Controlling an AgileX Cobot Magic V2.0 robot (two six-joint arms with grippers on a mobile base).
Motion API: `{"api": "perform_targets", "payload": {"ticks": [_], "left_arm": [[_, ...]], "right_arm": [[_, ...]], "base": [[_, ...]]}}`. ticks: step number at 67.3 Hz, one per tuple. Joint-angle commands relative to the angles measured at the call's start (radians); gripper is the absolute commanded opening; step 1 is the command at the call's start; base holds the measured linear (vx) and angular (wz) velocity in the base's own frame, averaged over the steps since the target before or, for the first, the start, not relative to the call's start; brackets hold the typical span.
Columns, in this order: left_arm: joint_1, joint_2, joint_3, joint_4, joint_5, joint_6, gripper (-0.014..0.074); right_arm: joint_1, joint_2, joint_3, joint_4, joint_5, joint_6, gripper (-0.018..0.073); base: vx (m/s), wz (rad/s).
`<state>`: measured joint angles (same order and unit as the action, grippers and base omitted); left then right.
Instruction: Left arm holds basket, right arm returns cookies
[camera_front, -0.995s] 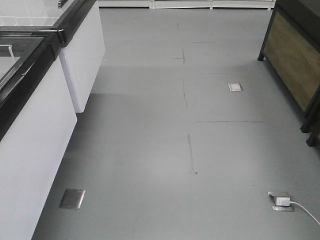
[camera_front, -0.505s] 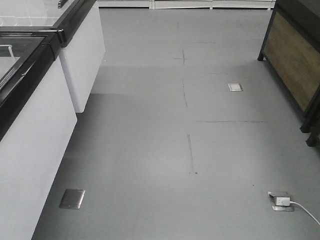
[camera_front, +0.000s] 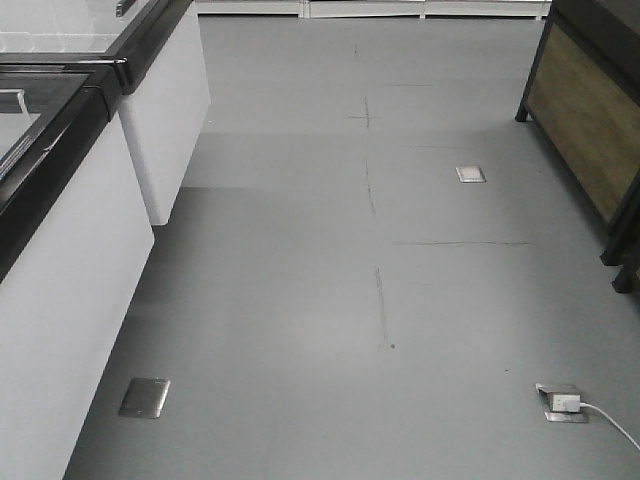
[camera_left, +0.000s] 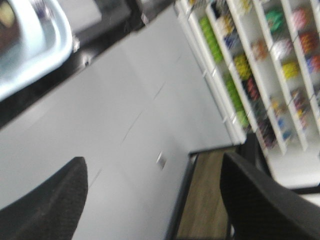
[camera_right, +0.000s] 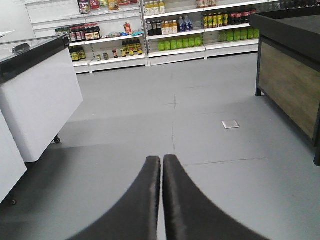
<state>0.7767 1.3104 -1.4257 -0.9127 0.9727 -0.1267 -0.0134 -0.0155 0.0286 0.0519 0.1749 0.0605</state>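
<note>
The left wrist view is blurred. In its upper left corner is a pale blue rounded rim, the basket (camera_left: 37, 47), far from my left gripper (camera_left: 155, 200). That gripper is open, with its black fingers (camera_left: 50, 205) wide apart and only grey floor and part of the wood-panelled stand between them. A dark brown smear shows inside the basket's rim; I cannot tell whether it is the cookies. My right gripper (camera_right: 161, 162) is shut, its two curved black fingers (camera_right: 145, 200) pressed together over bare floor, holding nothing. Neither arm appears in the front view.
White freezer cabinets with black rims (camera_front: 70, 200) line the left. A wood-panelled black stand (camera_front: 590, 120) is on the right. A floor socket with a white plug and cable (camera_front: 562, 402) and metal floor plates (camera_front: 145, 397) lie ahead. Stocked shelves (camera_right: 175, 30) stand at the far end.
</note>
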Motion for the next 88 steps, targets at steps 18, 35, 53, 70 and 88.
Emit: {"api": "perform_targets", "payload": {"ticks": [18,35,53,70,88], "left_arm": [[0.362,0.048,-0.032,-0.295,0.017,0.167,0.0519],[0.385,0.176,-0.032,-0.508,0.079,0.305,0.0559],[0.358,0.282,-0.032,-0.631,0.067,0.396,0.0598],[0.252,0.377,-0.032,-0.737,0.021,0.454,0.0596],[0.206,0.432,-0.033,-0.862,-0.022,0.483,0.0592]], "right_arm": [[0.001,-0.006,0.003,-0.002,-0.075,-0.006,-0.0003],[0.001,-0.006,0.003,-0.002,-0.075,-0.006,-0.0003],[0.001,-0.006,0.003,-0.002,-0.075,-0.006,-0.0003],[0.001,-0.006,0.003,-0.002,-0.075,-0.006,-0.0003],[0.000,-0.006,0.003,-0.002,-0.073,-0.006,-0.0003]], "base": [[0.00,0.00],[0.00,0.00],[0.00,0.00],[0.00,0.00],[0.00,0.00]]}}
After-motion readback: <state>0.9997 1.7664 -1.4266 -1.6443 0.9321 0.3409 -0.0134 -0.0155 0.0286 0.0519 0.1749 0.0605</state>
